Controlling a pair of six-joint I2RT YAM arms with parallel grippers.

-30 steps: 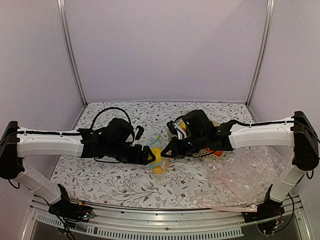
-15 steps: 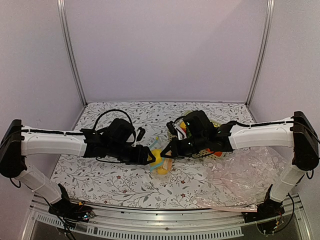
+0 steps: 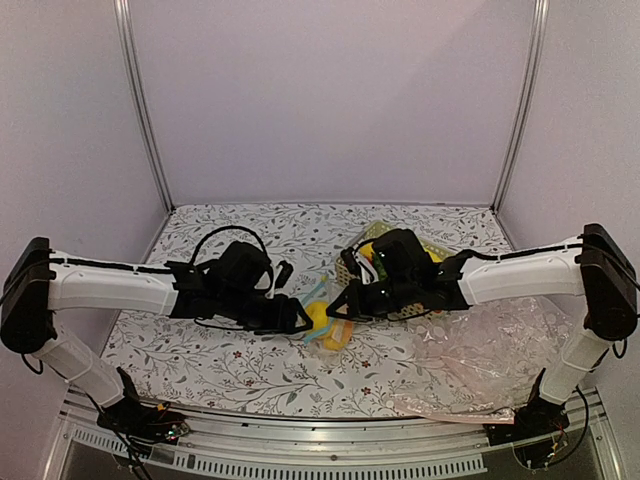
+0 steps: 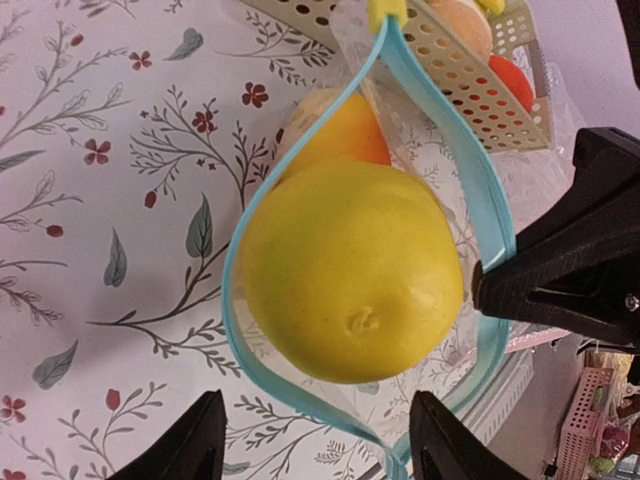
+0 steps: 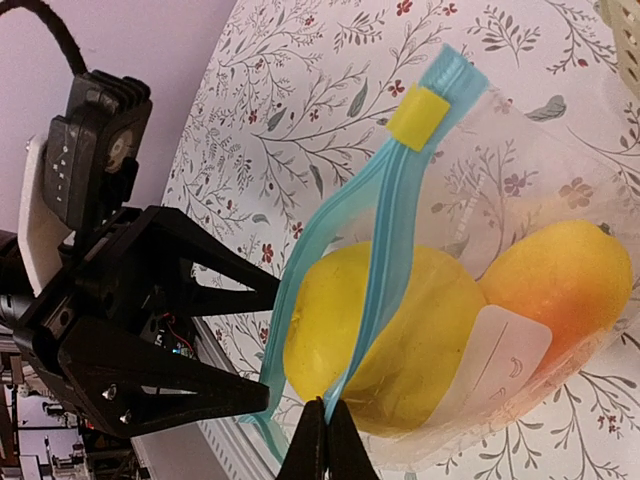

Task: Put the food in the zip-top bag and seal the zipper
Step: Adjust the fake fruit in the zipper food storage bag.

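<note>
Left gripper [image 4: 318, 425]: jaws apart at mouth of zip-top bag [image 5: 520, 150]
Right gripper [image 5: 327, 430]: clamped on zipper [image 5: 375, 250]
Yellow fruit [image 4: 350, 270], orange-yellow fruit [image 5: 560, 280]: inside zip-top bag

Orange fruit [image 4: 345, 135] half-hidden (behind yellow fruit [image 4: 350, 270])

Overhead; wrists (close) share bag [image 5: 520, 180].

The round fruit [image 4: 350, 270] is bright lemon yellow, while the longer fruit [image 5: 565, 275] is yellow shading into orange. The zip-top bag [image 5: 520, 150] is clear, and its zipper [image 5: 385, 170] is light blue with a yellow slider [image 5: 418, 117]. The tablecloth [image 4: 120, 180] is white, printed with grey-green leafy sprigs and little red flowers. The basket [image 4: 470, 90] is cream and dotted with holes. The arms [image 3: 110, 290] are white with black joints. The plastic sheet [image 3: 490, 350] is tinted pinkish.
</note>
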